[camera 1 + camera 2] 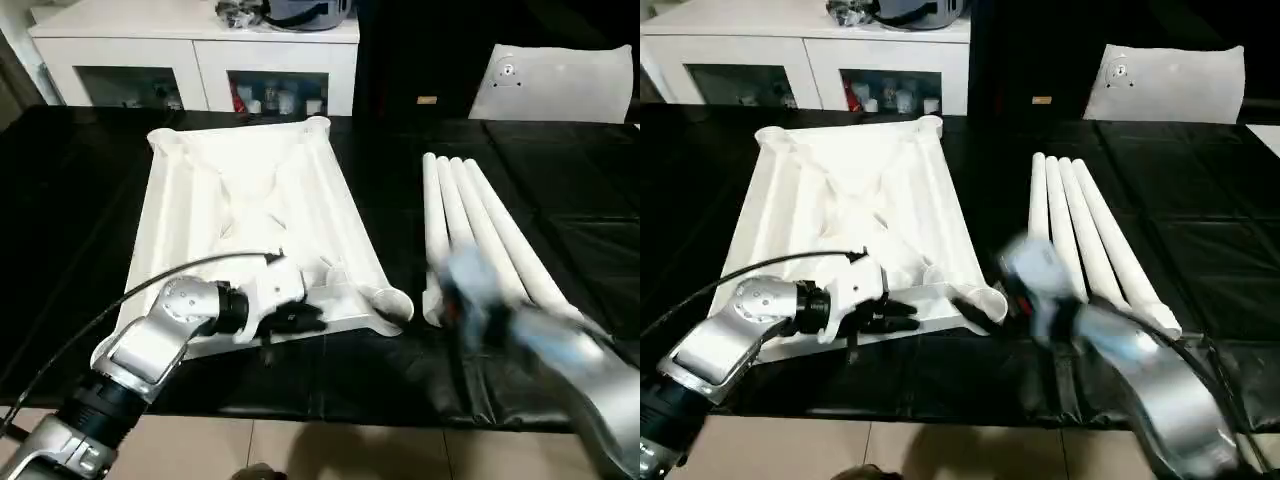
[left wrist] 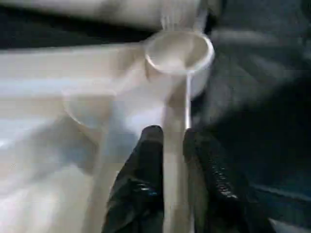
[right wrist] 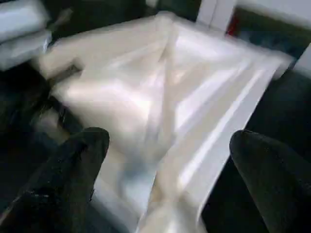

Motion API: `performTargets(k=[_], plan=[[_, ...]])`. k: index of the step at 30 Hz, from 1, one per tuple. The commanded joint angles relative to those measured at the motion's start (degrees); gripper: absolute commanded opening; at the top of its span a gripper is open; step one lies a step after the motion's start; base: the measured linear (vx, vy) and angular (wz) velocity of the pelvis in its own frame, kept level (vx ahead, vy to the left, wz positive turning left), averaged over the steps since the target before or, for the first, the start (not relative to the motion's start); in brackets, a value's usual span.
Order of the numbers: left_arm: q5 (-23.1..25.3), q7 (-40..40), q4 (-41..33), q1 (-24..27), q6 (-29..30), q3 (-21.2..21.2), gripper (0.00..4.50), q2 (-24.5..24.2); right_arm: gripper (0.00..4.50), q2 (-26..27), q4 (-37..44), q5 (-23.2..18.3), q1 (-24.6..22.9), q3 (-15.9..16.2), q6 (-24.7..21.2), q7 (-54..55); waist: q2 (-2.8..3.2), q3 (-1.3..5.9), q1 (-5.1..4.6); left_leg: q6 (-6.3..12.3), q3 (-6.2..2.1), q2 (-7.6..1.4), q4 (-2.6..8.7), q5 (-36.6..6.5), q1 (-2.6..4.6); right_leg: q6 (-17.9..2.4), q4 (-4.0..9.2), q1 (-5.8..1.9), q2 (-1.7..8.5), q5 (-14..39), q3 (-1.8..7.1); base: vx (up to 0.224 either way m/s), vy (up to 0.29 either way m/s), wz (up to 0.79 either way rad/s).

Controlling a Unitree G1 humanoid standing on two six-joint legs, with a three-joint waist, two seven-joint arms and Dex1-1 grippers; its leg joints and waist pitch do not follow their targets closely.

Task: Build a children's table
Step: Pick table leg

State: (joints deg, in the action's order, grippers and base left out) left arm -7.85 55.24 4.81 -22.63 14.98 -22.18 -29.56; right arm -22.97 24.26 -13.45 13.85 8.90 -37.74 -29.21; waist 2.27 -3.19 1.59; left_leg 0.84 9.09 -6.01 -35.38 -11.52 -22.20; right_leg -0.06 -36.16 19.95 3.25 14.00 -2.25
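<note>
The table top (image 1: 255,225) lies upside down on the black-covered counter (image 1: 560,230), left of centre, its ribbed moulded underside facing up: raised ribs cross it diagonally toward the middle, straight ribs run along its sides, and a round open socket stands at each corner that shows, the near-right socket (image 1: 385,300) at the counter's front. The plastic is plain white and glossy, with a raised rim all round. To its right, apart from it, four long round tapered white legs (image 1: 475,225) lie side by side, touching one another, fanning slightly outward toward the front. The left pincer (image 2: 169,145) is at the top's near edge, its two black fingers (image 2: 146,160) closed on a thin upright rib of the rim just short of the near-right socket. The right pincer (image 3: 167,160) has its fingers spread wide with nothing between them, pointing toward the underside of the top; its blurred silver forearm (image 1: 1140,370) crosses the near ends of the legs. Behind the counter stands a white cabinet (image 1: 200,60) with glass doors, and at the far right a flat white board (image 1: 560,85) leans upright.
</note>
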Motion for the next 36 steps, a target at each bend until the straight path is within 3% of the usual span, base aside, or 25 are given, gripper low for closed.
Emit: performTargets(k=[1,2,4,5,6,9,10,11,12,13,14,19,23,32,36], plan=[[-0.27,-1.74,-3.15,1.45,1.96,1.96,1.19,-0.95,4.5,2.28,-4.55,3.89,3.28,-0.05,-1.97,6.2,0.0,2.83,-0.17,-2.84,-3.17,-7.09,5.63,-15.13,1.75,-14.66,4.2,-0.23,6.51,7.45,3.48,0.0,0.0,0.0],[-0.75,-2.35,-4.64,2.22,3.03,2.86,1.29,-0.95,4.5,3.15,-6.5,5.86,5.07,0.36,-2.45,8.59,0.18,2.95,-0.27,-3.43,-3.2,-7.12,5.51,-14.81,1.82,-14.89,4.01,-0.22,6.6,6.82,3.48,0.0,0.0,0.0],[-2.4,-3.57,-8.58,4.03,5.84,4.85,1.34,-0.97,4.5,6.22,-10.38,5.36,8.7,-0.71,-7.56,11.86,0.26,3.04,-0.41,-4.33,-3.13,-7.02,5.59,-14.06,1.83,-14.73,3.74,-0.3,6.31,5.25,3.49,0.0,0.0,0.0],[-2.42,-3.59,-8.64,4.05,5.88,4.88,1.44,-0.97,4.5,6.27,-10.44,5.35,8.76,-0.73,-7.64,11.91,0.3,3.08,-0.53,-4.38,-3.19,-6.88,5.54,-13.63,1.79,-15.08,3.62,-0.31,6.29,4.41,3.46,0.0,0.0,0.0],[-2.63,-4.35,-10.0,4.63,7.04,5.59,1.7,-0.94,4.5,7.09,-11.78,5.54,10.46,-0.83,-10.78,13.05,0.08,3.16,-0.19,-4.38,-2.86,-6.95,5.51,-12.96,2.08,-14.56,3.74,-0.24,6.04,2.97,3.44,0.0,0.0,0.0],[-1.7,-6.79,-15.84,7.69,10.93,7.02,1.77,-2.51,4.5,10.62,-17.19,5.75,15.48,-2.5,-16.5,16.89,0.04,3.03,-0.26,-4.22,-2.86,-6.87,5.63,-11.14,1.61,-14.28,3.54,-0.57,6.07,1.68,3.36,0.0,0.0,0.0],[-2.41,-7.67,-17.87,8.71,12.32,7.72,2.01,-2.44,4.5,11.06,-18.76,6.42,16.36,-2.8,-16.82,18.0,-0.11,3.07,-0.31,-4.38,-2.75,-6.89,5.56,-11.19,1.64,-14.22,3.52,-0.62,6.11,1.84,3.41,0.0,0.0,0.0],[-2.96,-8.17,-19.34,9.4,13.48,8.21,2.19,-2.33,4.5,11.48,-19.88,7.08,16.95,-3.05,-16.77,18.92,0.11,3.01,-0.09,-5.1,-2.67,-6.87,5.64,-11.29,1.78,-13.61,3.6,-0.45,6.01,2.47,3.37,0.0,0.0,0.0],[-3.38,-8.47,-20.32,9.79,14.34,8.5,2.19,-2.17,4.5,11.86,-20.63,7.37,17.26,-3.42,-16.96,19.53,-0.25,3.02,-0.14,-5.2,-2.48,-6.85,5.6,-11.38,1.8,-13.46,3.63,-0.41,5.96,2.52,3.43,0.0,0.0,0.0],[-4.32,-9.2,-21.96,10.54,15.67,9.18,2.19,-1.62,4.5,12.3,-21.86,8.03,17.63,-3.85,-17.22,20.64,-0.17,3.02,-0.09,-5.33,-2.53,-6.83,5.61,-11.29,1.72,-13.38,3.51,-0.51,6.11,2.59,3.48,0.0,0.0,0.0],[-5.41,-10.15,-23.33,11.2,16.91,10.01,2.45,-0.73,4.5,12.36,-23.09,9.04,17.82,-4.0,-17.14,21.93,-0.39,2.96,-0.17,-5.62,-2.51,-6.81,5.68,-11.28,1.63,-13.35,3.6,-0.51,6.11,3.12,3.46,0.0,0.0,0.0],[-7.14,-11.54,-26.77,12.62,20.05,10.55,2.45,0.23,4.5,13.19,-26.6,9.97,18.07,-5.94,-18.49,25.43,-0.49,2.89,-0.09,-6.23,-2.35,-6.71,5.69,-11.63,1.65,-12.62,3.75,-0.46,5.95,4.5,3.53,0.0,0.0,0.0],[-6.51,-13.44,-29.15,13.34,22.86,10.19,2.45,0.93,4.5,13.78,-29.11,10.71,18.49,-8.03,-17.57,28.6,-0.55,3.03,-0.08,-5.61,-2.17,-6.64,5.53,-9.98,1.63,-11.58,3.82,-0.53,5.94,3.82,3.66,0.0,0.0,0.0],[-6.21,-14.87,-29.86,11.58,24.83,8.76,2.45,1.12,4.5,14.89,-32.85,10.0,19.25,-10.3,-18.52,29.39,-0.57,3.24,0.07,-3.43,-1.9,-6.5,5.13,-6.49,1.45,-12.59,3.64,-0.82,5.79,-0.35,3.51,0.0,0.0,0.0],[-6.58,-15.05,-30.3,11.23,25.89,8.79,2.45,1.09,4.5,15.14,-34.53,10.32,19.35,-10.79,-18.56,29.83,-0.54,3.27,0.07,-3.7,-1.89,-6.53,5.13,-6.56,1.61,-12.96,3.54,-0.71,5.65,-0.25,3.38,0.0,0.0,0.0]])
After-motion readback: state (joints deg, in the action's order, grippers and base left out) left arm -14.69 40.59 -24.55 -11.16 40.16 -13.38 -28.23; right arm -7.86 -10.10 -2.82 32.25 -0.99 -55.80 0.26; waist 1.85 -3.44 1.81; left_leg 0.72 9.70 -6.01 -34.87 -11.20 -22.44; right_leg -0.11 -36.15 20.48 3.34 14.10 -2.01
